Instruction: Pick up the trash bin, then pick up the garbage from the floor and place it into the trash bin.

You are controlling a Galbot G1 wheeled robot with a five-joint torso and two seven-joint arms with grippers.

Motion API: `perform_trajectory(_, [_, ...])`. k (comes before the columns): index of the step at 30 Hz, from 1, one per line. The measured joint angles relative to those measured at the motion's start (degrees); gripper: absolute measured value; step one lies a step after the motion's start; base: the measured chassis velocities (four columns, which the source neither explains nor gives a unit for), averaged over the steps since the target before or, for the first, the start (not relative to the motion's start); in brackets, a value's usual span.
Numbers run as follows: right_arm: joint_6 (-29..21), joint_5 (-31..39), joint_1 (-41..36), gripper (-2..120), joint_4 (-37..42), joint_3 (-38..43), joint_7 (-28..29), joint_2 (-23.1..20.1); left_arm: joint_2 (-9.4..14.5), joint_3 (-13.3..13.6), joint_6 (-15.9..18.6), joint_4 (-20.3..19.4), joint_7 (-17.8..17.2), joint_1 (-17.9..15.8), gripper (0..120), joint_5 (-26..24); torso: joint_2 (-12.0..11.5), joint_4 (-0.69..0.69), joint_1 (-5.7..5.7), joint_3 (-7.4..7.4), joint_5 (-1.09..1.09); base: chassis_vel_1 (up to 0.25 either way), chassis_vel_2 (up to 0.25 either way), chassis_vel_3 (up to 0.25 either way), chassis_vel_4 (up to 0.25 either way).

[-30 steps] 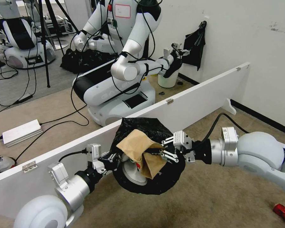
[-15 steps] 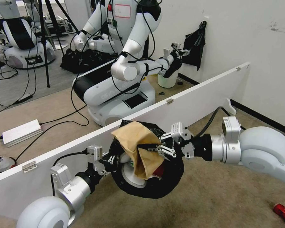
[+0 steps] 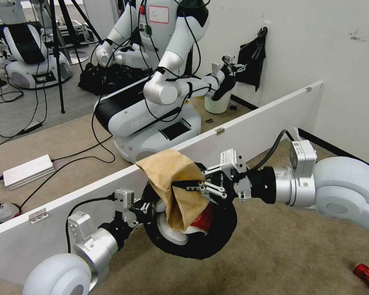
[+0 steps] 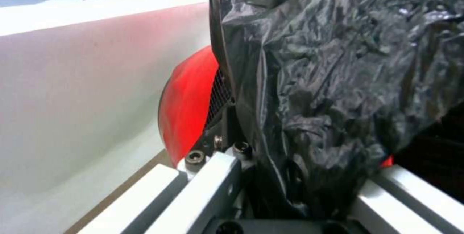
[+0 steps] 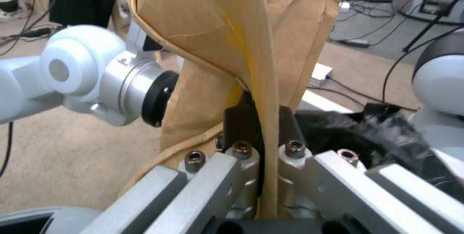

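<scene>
Right gripper pinches paper bag over trash bin, apparently clamped by left gripper.

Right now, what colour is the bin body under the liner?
Red; the trash bin body shows best in the left wrist view, beside the black liner.

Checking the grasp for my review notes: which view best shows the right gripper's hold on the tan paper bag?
The right wrist view: the right gripper pinches a fold of the tan paper bag between shut fingers. The head view shows the whole bag over the trash bin. The left wrist view shows bin and liner instead.
</scene>
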Motion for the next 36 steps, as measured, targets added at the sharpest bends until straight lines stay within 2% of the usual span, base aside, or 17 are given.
perform_trajectory(28, [-0.3,-1.8,-2.8,0,0.4,1.1,-2.1,-3.5,2.2,-1.0,0.4,1.2,-1.4,-2.3,0,-4.3,0.0,0.0,0.0,0.0,0.0,0.0,0.0,0.0,0.0])
perform_trajectory(30, [-0.3,-1.9,-2.9,11,0.4,1.1,-2.1,-3.5,2.3,-1.0,0.4,1.2,-1.5,-2.3,0,-4.5,0.0,0.0,0.0,0.0,0.0,0.0,0.0,0.0,0.0])
perform_trajectory(31, [-0.3,-1.9,-2.9,11,0.4,1.1,-2.1,-3.5,2.3,-1.0,0.4,1.2,-1.5,-2.3,0,-4.5,0.0,0.0,0.0,0.0,0.0,0.0,0.0,0.0,0.0])
perform_trajectory(33, [-0.2,-2.0,-3.1,21,0.3,1.1,-2.1,-3.5,2.4,-1.0,0.5,1.2,-1.6,-2.4,0,-4.8,0.0,-0.01,0.0,0.0,0.0,0.0,0.0,0.0,0.0])
perform_trajectory(34, [-0.2,-2.0,-3.1,21,0.3,1.1,-2.1,-3.5,2.4,-1.0,0.5,1.2,-1.6,-2.4,0,-4.8,0.0,-0.01,0.0,0.0,0.0,0.0,0.0,0.0,0.0])
perform_trajectory(36, [-0.2,-2.2,-3.3,32,0.1,1.1,-2.0,-3.4,2.4,-1.0,0.5,1.0,-1.7,-2.4,0,-5.3,0.0,0.0,0.0,0.0,0.0,0.0,0.0,0.0,0.0])
